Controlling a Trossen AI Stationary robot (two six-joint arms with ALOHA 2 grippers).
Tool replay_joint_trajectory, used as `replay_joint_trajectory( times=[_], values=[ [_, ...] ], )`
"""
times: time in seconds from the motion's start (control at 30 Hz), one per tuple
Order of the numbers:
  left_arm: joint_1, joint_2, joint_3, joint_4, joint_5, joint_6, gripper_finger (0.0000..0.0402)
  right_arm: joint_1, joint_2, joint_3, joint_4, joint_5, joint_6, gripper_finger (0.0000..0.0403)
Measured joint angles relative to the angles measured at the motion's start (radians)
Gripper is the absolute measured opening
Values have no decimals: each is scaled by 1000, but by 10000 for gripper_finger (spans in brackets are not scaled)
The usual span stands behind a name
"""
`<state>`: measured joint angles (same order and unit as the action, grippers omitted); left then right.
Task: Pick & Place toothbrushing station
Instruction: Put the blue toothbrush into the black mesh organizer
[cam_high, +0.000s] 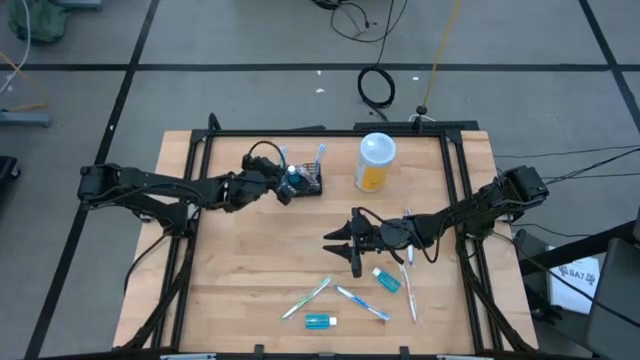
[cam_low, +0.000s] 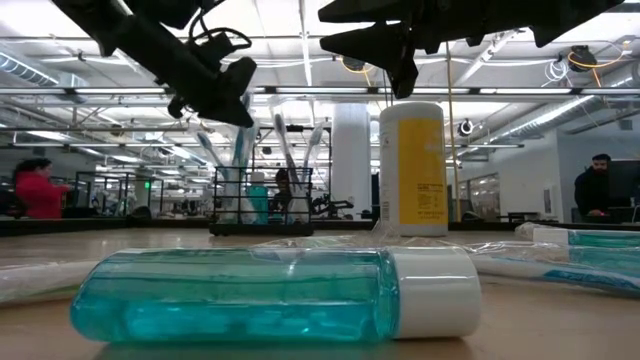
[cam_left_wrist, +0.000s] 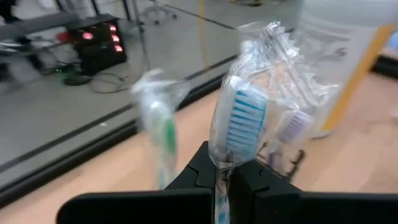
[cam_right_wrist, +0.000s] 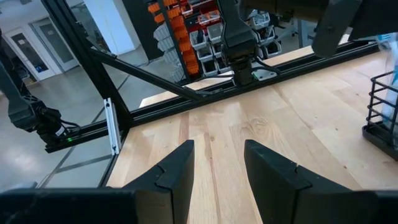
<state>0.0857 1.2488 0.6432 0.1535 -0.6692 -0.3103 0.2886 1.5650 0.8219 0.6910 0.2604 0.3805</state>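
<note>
The toothbrushing station (cam_high: 308, 182), a small black slatted rack, stands on its base at the table's far middle with wrapped toothbrushes upright in it (cam_low: 262, 200). My left gripper (cam_high: 289, 188) is at the rack's left side, shut on a blue-bristled toothbrush (cam_left_wrist: 242, 121) in clear wrap. A green-bristled brush (cam_left_wrist: 163, 127) and a purple one (cam_left_wrist: 292, 127) stand beside it. My right gripper (cam_high: 345, 245) hovers open over the table's middle, with nothing between its fingers (cam_right_wrist: 217, 168). My left gripper pinches the wrapped toothbrush between its two fingers just below the bristle head (cam_left_wrist: 221, 157). The head stands up above the fingers, roughly upright. The gripper hides the handle's lower end, so I cannot tell whether it rests in the rack.
A tall white-lidded container with a yellow-orange label (cam_high: 375, 162) stands right of the rack. Loose wrapped toothbrushes (cam_high: 305, 298) (cam_high: 362, 303) (cam_high: 410, 280) and two small blue bottles (cam_high: 387, 280) (cam_high: 320, 321) lie near the front edge. A black frame (cam_high: 200, 200) borders the table.
</note>
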Motion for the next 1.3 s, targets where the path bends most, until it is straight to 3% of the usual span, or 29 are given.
replay_joint_trajectory(
  times=[0.17,0.43,1.13,1.3],
  values=[
    [-22,-21,0,88,18,26,21,0,0,0,0,0,0,134],
    [-21,-20,0,134,14,62,9,0,0,0,-1,0,0,134],
    [31,-11,0,-34,23,56,32,0,0,0,-4,0,0,134],
    [36,-11,0,-67,21,102,63,0,0,0,-4,0,0,134]
  ],
)
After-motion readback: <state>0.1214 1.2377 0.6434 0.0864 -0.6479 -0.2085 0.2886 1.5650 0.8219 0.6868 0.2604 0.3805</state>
